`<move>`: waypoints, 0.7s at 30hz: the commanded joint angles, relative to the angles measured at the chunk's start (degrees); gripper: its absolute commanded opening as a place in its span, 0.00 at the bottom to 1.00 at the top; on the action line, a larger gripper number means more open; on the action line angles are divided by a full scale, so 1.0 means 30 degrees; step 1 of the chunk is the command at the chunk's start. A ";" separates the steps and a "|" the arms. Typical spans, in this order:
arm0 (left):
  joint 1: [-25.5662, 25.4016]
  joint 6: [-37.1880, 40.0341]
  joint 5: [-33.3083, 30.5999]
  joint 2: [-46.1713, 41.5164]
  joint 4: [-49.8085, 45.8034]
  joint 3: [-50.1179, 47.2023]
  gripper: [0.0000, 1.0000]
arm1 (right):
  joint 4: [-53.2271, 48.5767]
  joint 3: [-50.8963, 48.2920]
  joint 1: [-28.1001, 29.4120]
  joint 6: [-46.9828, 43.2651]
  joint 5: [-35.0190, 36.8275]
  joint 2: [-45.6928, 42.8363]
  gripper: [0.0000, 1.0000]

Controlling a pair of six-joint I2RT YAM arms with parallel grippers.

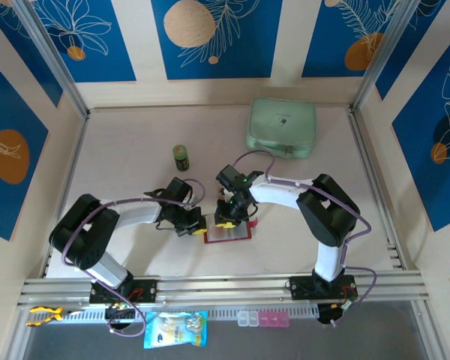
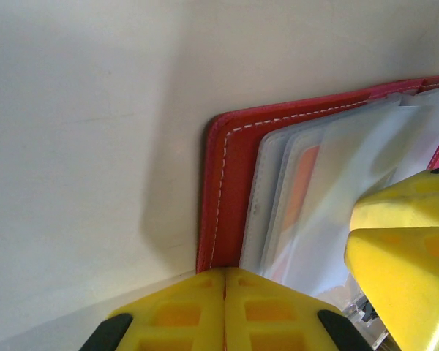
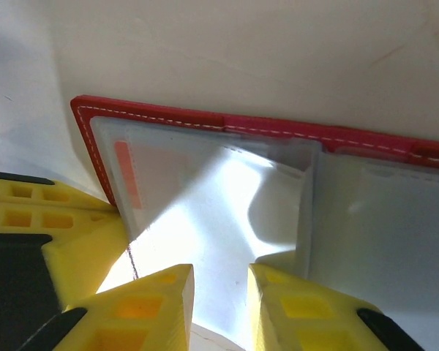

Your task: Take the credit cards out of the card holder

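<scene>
The red card holder [image 1: 229, 231] lies open on the desk [image 1: 127, 142] between the two arms. The left pincer [image 2: 224, 274] is closed tight, its tips touching the red edge. The right pincer [image 3: 221, 270] is a little apart over a lifted clear sleeve [image 3: 227, 190]; I cannot tell if it holds it. An orange card [image 2: 301, 190] sits inside a sleeve.

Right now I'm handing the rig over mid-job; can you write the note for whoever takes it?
Left hand: shut, at the red edge of the open card holder on the table; unclear whether it pins it.
Right hand: narrowly open over a lifted clear sleeve.
Cards: a tan-orange card sits inside a sleeve.
Done: holder opened.
Left: pull the cards out.
</scene>
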 commanded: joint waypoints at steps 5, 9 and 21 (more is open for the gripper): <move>-0.0078 0.0345 -0.0257 0.0185 -0.1487 0.0107 0.07 | -0.0638 -0.0809 -0.0430 -0.0422 0.0215 -0.0669 0.27; -0.0079 0.0493 -0.0380 0.0153 -0.1886 0.0357 0.07 | -0.0405 -0.1110 -0.0686 -0.0537 0.0091 -0.0896 0.27; -0.0073 0.0497 -0.0414 -0.0581 -0.2305 0.1335 0.08 | 0.1093 -0.2288 -0.1224 -0.0400 -0.1063 -0.1201 0.27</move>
